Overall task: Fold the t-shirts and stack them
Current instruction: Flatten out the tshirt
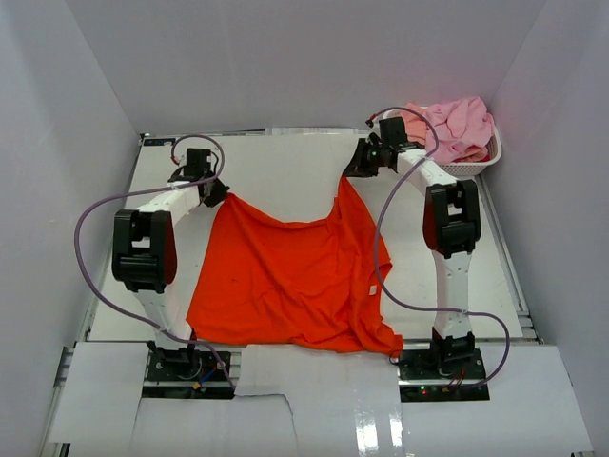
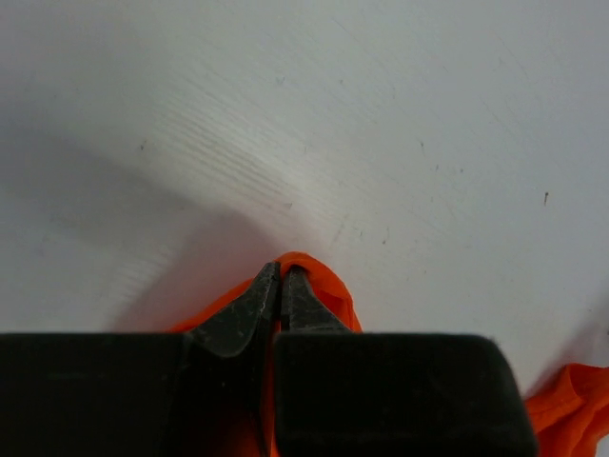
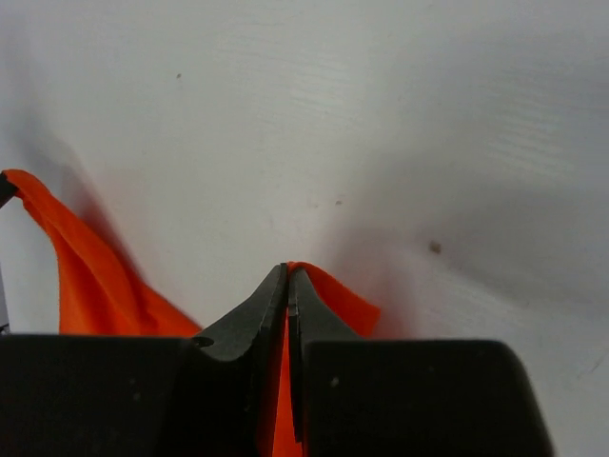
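Two corners pinched, left tool [image 1: 221, 193], right tool [image 1: 350, 174], orange-red t-shirt [image 1: 285, 281] spread left-to-right

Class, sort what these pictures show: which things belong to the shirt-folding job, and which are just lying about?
Job: orange-red t-shirt, pinched by the left claw and the right claw; pink shirts, not yet folded.
Lying about: white basket holding the pink shirts; table.

no text, brand, number or sign can be read in any view. a small white tag [image 1: 374, 290] sits on the bright orange-red cloth t-shirt [image 1: 285, 276], but it is too small to make out any print.
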Action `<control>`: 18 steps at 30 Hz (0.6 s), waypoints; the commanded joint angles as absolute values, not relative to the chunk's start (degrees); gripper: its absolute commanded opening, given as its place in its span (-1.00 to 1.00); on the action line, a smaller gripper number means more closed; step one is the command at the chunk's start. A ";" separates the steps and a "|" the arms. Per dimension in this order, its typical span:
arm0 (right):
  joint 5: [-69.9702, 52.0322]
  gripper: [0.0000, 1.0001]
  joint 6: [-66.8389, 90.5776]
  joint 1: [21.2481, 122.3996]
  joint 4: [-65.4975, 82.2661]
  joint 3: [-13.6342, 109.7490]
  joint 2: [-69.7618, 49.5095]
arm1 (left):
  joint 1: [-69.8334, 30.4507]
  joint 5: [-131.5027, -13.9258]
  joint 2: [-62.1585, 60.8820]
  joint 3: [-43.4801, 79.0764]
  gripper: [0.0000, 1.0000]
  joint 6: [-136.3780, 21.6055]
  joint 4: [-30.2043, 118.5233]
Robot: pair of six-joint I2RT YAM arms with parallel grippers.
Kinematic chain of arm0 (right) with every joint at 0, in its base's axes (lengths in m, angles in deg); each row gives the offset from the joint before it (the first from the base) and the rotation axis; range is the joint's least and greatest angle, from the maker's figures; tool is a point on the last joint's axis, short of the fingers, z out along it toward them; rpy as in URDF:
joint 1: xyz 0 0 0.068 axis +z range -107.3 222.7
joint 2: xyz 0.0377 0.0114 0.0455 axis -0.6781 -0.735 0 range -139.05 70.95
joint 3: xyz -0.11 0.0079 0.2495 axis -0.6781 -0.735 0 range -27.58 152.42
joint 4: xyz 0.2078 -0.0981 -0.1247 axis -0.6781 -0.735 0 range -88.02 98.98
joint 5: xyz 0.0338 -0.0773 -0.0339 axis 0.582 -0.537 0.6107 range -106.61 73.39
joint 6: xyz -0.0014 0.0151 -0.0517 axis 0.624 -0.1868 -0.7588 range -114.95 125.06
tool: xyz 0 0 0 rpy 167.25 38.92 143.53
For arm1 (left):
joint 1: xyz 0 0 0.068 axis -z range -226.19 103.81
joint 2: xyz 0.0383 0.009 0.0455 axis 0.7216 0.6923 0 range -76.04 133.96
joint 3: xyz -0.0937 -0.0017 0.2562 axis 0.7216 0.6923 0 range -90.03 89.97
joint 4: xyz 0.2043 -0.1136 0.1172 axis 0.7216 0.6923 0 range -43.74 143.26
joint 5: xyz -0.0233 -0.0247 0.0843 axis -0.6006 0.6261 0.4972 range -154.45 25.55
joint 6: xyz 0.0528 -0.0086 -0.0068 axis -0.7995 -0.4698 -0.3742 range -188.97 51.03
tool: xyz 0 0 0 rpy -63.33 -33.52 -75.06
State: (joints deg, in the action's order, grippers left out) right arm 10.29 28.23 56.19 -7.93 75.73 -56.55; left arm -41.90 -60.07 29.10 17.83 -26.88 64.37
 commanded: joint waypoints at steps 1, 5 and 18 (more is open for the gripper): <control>7.91 -0.84 25.18 55.71 -14.13 86.22 -61.48 | -42.41 -58.04 31.88 13.77 -1.00 -26.78 63.05; 6.86 -0.85 25.62 53.86 -17.47 94.49 -65.88 | -43.99 -58.21 34.43 11.13 -1.00 -26.52 62.70; 6.34 -0.85 25.53 50.35 -19.41 102.15 -71.16 | -48.74 -59.80 40.23 3.93 -1.00 -28.01 63.14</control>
